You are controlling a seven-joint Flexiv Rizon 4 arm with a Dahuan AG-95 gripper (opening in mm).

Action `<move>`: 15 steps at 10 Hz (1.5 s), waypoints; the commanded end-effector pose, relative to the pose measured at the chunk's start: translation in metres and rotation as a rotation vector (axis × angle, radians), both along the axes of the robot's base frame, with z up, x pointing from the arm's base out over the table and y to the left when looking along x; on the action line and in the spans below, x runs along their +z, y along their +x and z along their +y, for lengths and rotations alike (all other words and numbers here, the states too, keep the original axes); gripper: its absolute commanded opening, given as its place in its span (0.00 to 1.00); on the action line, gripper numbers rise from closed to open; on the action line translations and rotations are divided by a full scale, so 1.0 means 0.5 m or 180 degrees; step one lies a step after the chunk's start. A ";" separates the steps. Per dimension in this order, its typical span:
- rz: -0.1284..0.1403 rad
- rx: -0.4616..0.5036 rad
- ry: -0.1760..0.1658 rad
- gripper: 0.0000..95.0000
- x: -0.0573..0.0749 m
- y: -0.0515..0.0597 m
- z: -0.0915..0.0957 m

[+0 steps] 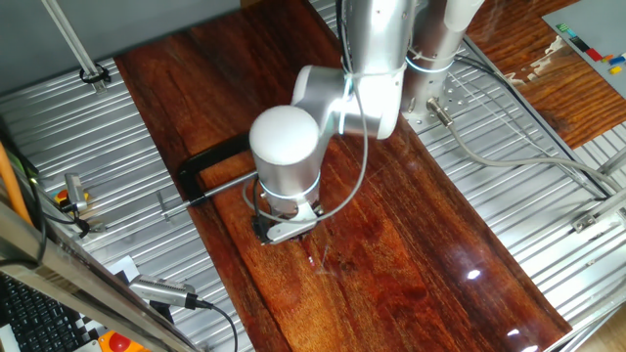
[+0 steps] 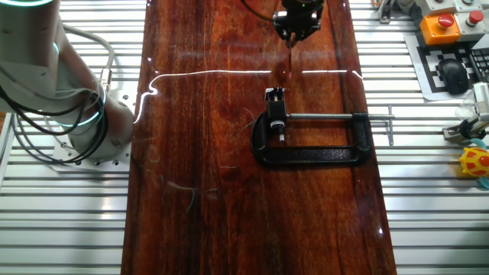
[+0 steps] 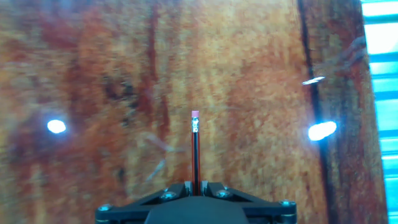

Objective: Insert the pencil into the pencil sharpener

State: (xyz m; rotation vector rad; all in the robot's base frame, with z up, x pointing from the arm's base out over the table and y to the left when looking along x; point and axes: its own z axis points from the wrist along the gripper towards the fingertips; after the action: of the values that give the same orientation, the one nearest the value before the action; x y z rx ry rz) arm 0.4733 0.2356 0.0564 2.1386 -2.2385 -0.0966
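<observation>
Pencil (image 3: 195, 152) clamped upright between the closed fingers of the gripper (image 3: 196, 186), pink eraser end pointing down toward the wooden table (image 2: 199, 153), lead end buried in the grip. Held above bare wood, well apart from the pencil sharpener (image 2: 274, 95), a small, mostly black block pinched in the black clamp (image 2: 313, 141).

Main risk, as a judgement: wrong end leading, so no entry into the sharpener hole without reorienting. Also likely: thin shaft slipping or tilting in the grip on contact; slight misalignment jamming the tip against the sharpener face or the clamp's steel rod (image 2: 328, 117).

Around: arm base (image 2: 69, 114) left of the board in the other fixed view, cables, an orange button box (image 2: 442, 23), a yellow toy (image 2: 475, 162) on the slatted surface. Clamp frame crowding the sharpener on the approach.
</observation>
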 end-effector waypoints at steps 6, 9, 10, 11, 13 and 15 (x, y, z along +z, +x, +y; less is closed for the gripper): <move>0.0015 -0.0020 -0.0058 0.00 0.015 -0.033 -0.005; 0.0028 0.0126 -0.0010 0.00 0.015 -0.033 -0.005; 0.0032 0.0155 -0.0008 0.00 0.015 -0.033 -0.005; 0.0033 0.0231 -0.0015 0.00 0.005 -0.038 0.006; 0.0049 0.0310 0.0014 0.00 -0.013 -0.055 0.014; 0.0064 0.0434 0.0032 0.00 -0.025 -0.093 0.019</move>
State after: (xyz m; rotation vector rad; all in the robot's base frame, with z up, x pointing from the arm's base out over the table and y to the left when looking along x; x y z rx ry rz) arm 0.4303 0.2466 0.0425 2.2715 -2.0850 -0.1272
